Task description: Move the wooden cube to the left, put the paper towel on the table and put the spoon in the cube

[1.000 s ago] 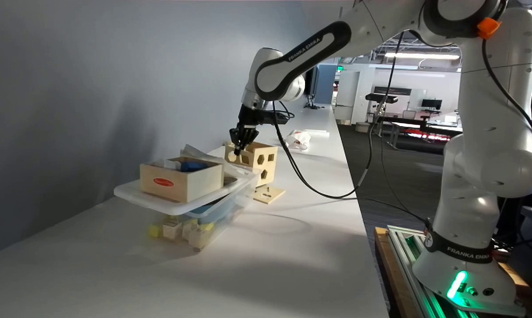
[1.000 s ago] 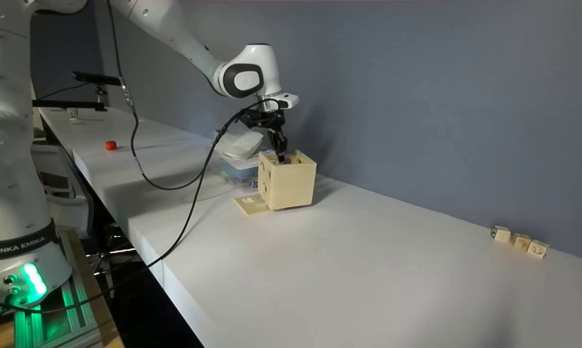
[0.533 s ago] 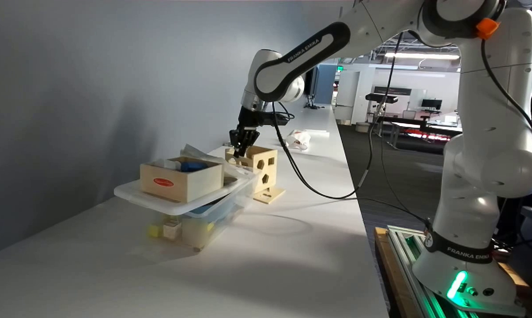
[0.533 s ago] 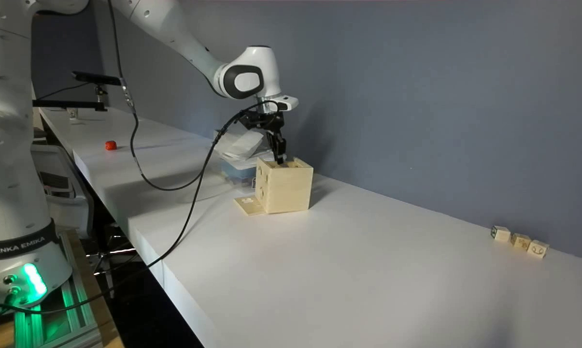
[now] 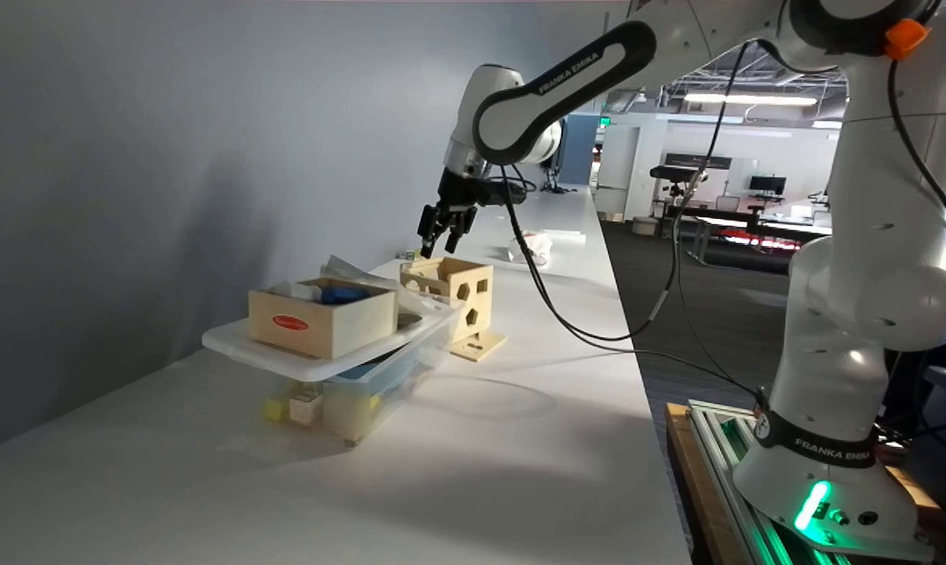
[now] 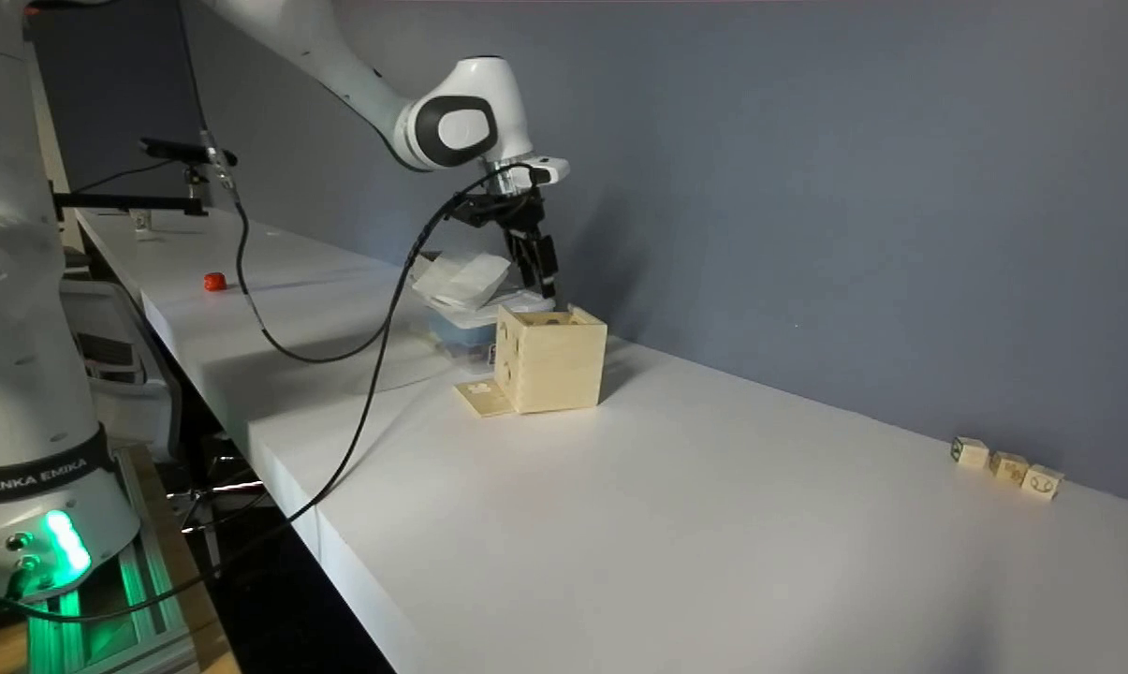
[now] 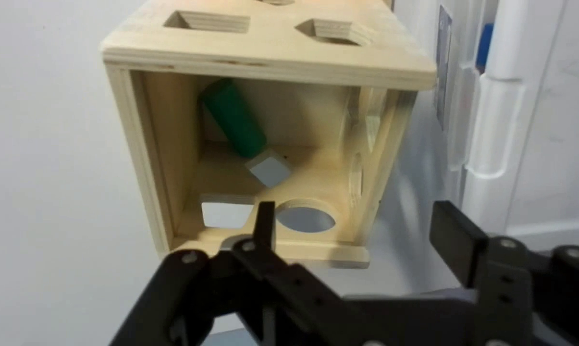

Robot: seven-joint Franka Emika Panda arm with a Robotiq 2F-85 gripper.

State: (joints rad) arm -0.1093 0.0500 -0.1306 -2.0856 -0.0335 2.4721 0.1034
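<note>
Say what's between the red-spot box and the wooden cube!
The white paper towel and part of the white tray show between them in an exterior view.

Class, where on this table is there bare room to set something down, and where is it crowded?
Bare: the table between the wooden cube and three small blocks, and between the clear tub and the robot-side edge. Crowded: where cube, tub and thin wooden panel cluster, with the open gripper hanging close by.
</note>
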